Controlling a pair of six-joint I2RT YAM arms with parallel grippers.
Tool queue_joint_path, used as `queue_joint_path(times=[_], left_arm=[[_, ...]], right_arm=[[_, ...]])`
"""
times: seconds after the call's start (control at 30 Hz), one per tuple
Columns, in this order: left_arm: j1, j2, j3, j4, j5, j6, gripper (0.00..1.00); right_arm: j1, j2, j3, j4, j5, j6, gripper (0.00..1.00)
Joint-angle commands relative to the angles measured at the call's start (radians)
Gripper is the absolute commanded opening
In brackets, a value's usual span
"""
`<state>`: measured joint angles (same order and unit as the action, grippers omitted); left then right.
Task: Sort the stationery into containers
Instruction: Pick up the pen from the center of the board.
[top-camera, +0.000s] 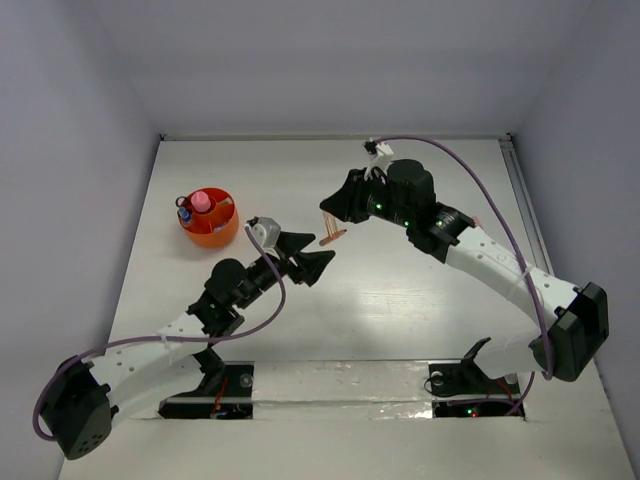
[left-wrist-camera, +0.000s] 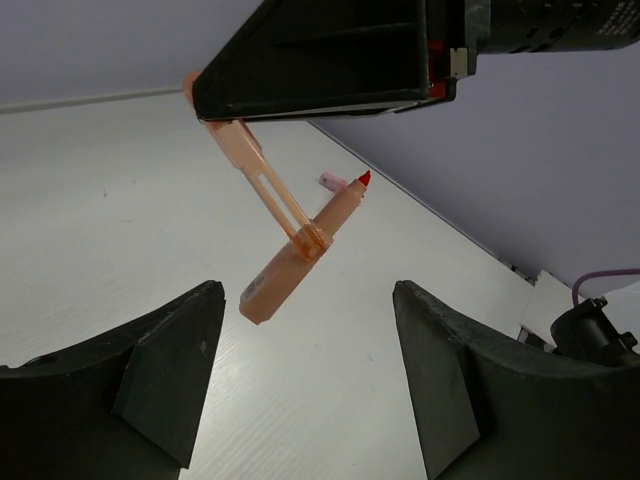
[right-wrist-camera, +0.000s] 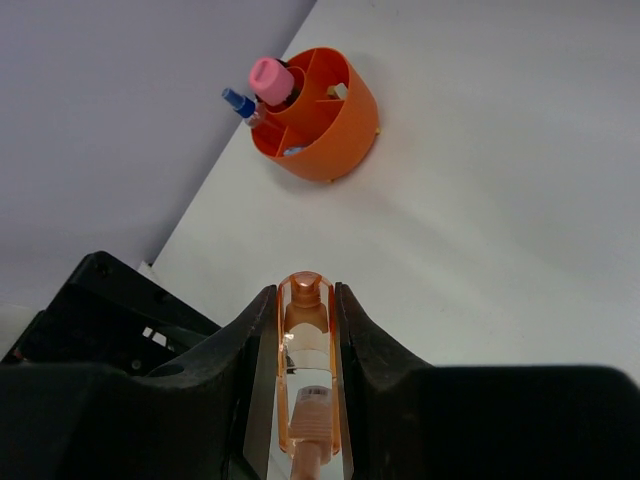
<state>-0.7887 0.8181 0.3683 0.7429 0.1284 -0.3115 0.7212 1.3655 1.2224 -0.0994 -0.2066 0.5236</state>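
Right gripper (top-camera: 333, 212) pinching orange marker (top-camera: 332, 236) aloft, left gripper (top-camera: 312, 254) spread just beside, orange-red cup (top-camera: 220, 238) well apart, near table (top-camera: 400, 310) edge.

cup (top-camera: 215, 236): on table (top-camera: 400, 320), far-left part.
tube (top-camera: 201, 201): upright in cup, far compartment.
small marker (top-camera: 184, 212): in cup, left rim, beside tube.
held marker (top-camera: 331, 235): well right of cup, off the table, between right gripper (right-wrist-camera: 305, 293) fingers.
left gripper (top-camera: 316, 258): right of cup, nearer side, just before held marker, apart.
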Motion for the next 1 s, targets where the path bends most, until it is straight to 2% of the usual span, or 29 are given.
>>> queue_joint_path(times=[0.0, 0.17, 0.27, 0.4, 0.6, 0.87, 0.97], left_arm=[[-0.029, 0.027, 0.057, 0.087, 0.014, 0.028, 0.64], [-0.052, 0.058, 0.073, 0.075, -0.012, 0.046, 0.58], [-0.052, 0.059, 0.072, 0.081, -0.018, 0.048, 0.49], [-0.061, 0.070, 0.078, 0.081, -0.023, 0.045, 0.45], [-0.070, 0.095, 0.077, 0.061, -0.055, 0.040, 0.33], [-0.081, 0.101, 0.083, 0.030, -0.105, 0.052, 0.28], [-0.090, 0.102, 0.083, 0.027, -0.111, 0.054, 0.20]], right_arm=[[0.009, -0.009, 0.052, 0.040, -0.030, 0.015, 0.04], [0.009, -0.016, 0.045, 0.056, -0.033, 0.018, 0.04], [0.009, -0.019, 0.043, 0.058, -0.027, 0.018, 0.04], [0.009, -0.023, 0.039, 0.067, -0.027, 0.018, 0.04], [0.009, -0.034, 0.034, 0.076, -0.010, 0.015, 0.04], [0.009, -0.045, 0.029, 0.082, 0.009, 0.010, 0.03], [0.009, -0.048, 0.026, 0.086, 0.018, 0.009, 0.03]])
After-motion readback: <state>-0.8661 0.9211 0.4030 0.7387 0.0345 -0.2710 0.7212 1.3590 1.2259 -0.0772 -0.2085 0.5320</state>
